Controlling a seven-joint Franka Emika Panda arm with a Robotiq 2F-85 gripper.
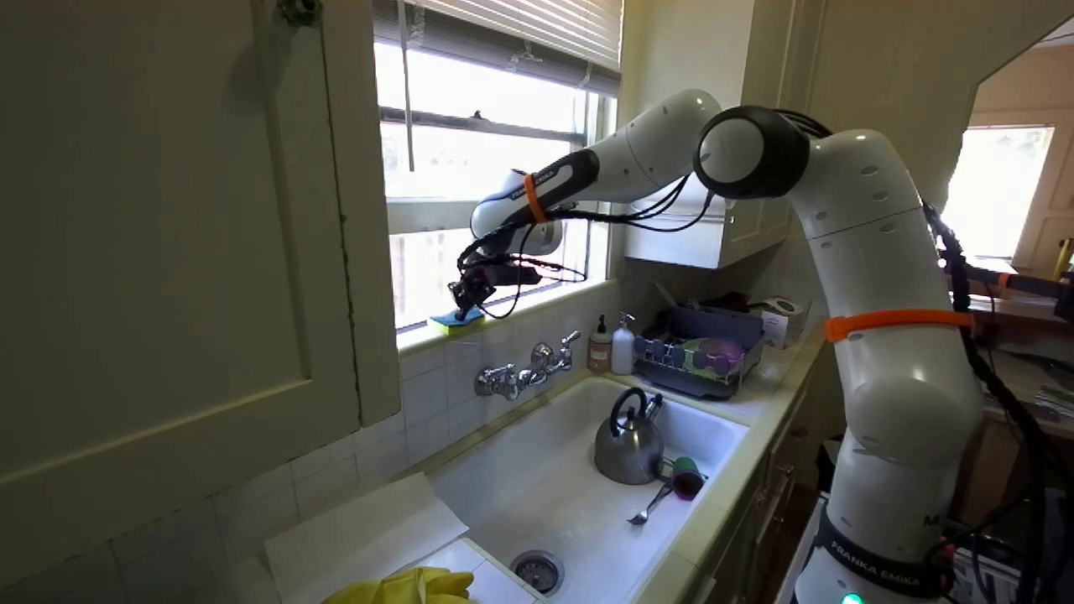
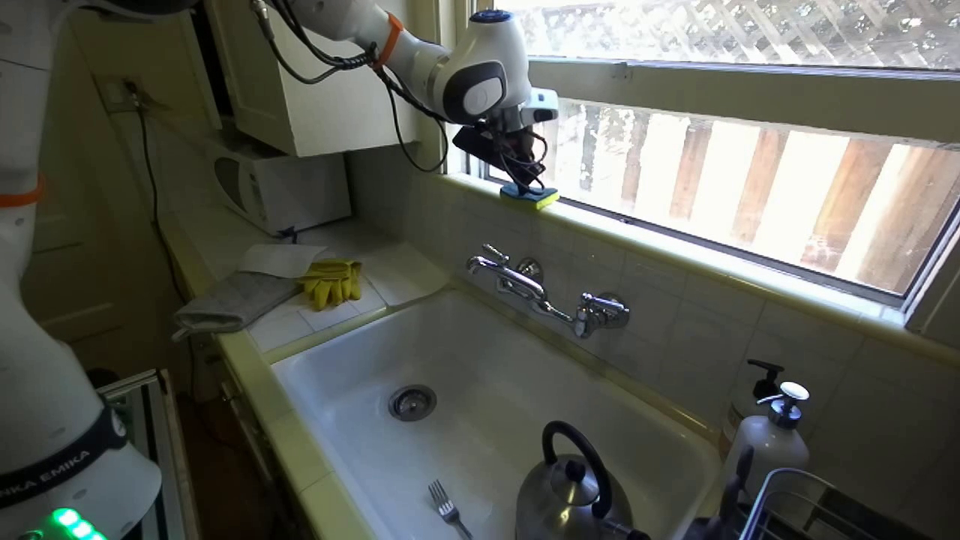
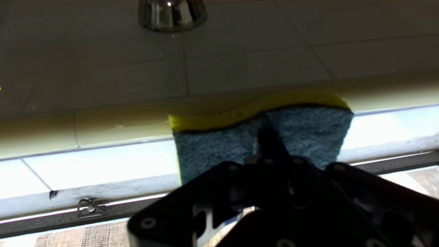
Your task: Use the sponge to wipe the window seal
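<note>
Our claw (image 3: 267, 133) pinches the blue-and-yellow sponge (image 3: 307, 132), which lies on the far window seal (image 3: 103, 164), near edge over the yellow trim (image 3: 113, 132). If we drag too hard, it could twist free and fall into the sink (image 2: 525, 382).

- I read "FRANKA EMIKA" in white capitals on the curved black band (image 1: 877, 560) around my rounded white lower arm (image 1: 881, 491); in an exterior view, that band (image 2: 67, 456) shows "NKA EMIKA".
- A dark "M" stands just above it.
- Lettering on my forearm's long black panel (image 1: 575, 170) is blurred.
</note>
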